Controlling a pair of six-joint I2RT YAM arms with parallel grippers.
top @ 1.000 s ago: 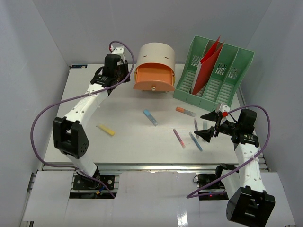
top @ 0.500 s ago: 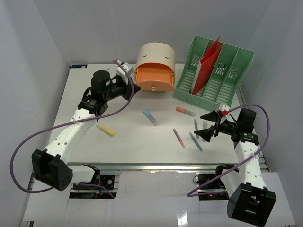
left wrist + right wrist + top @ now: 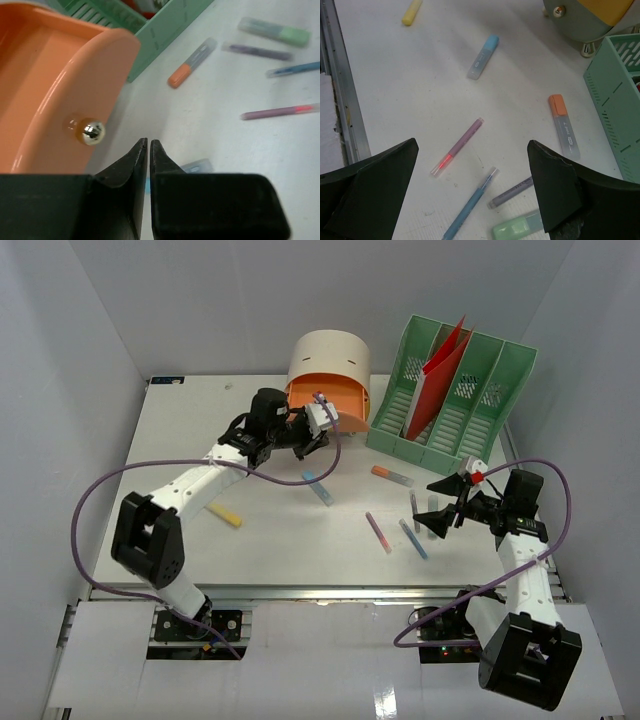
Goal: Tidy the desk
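While our left gripper [image 3: 148,144] hangs clenched on nothing, just near of the orange drawer [image 3: 45,85] and its knob [image 3: 92,131], our right gripper [image 3: 472,150] gapes released by scattered pens [image 3: 412,538] toward the right of the white desk [image 3: 270,530] beneath both arms.

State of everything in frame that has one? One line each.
orange drawer: pulled open
left claw: shut, empty, beside the drawer's knob
right claw: open, empty, above the pens
red folder: standing tilted in the green file rack
orange highlighter: capped, lying loose on the desk
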